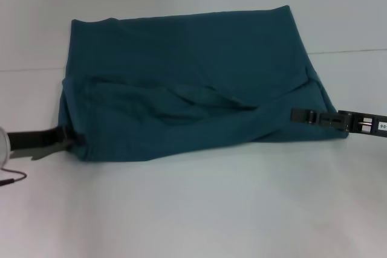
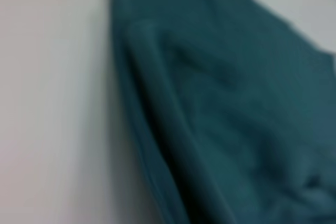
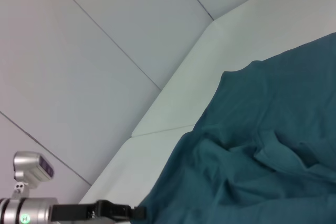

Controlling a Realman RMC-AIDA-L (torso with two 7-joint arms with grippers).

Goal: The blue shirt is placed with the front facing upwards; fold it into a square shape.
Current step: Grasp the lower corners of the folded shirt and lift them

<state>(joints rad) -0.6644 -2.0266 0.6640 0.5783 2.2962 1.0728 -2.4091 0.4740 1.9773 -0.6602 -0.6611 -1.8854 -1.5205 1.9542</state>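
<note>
Two grippers come to the cloth from opposite sides, the left low over the white surface (image 1: 199, 209), the right well above it. Nearest to the robot, the surface is bare, and a thin dark cable (image 1: 13, 177) lies at its left edge. The left gripper (image 1: 71, 140) touches the near left corner of the blue shirt (image 1: 193, 83); its fingers are pressed almost together. The right gripper (image 1: 295, 115) reaches over the shirt's right edge; whether its fingers are spread or pressed together I cannot tell. The shirt lies in the middle of the surface, folded to a wide rectangle, plain teal side up, with a loose diagonal fold across the near half. Beneath it a seam (image 1: 351, 51) crosses the surface.
</note>
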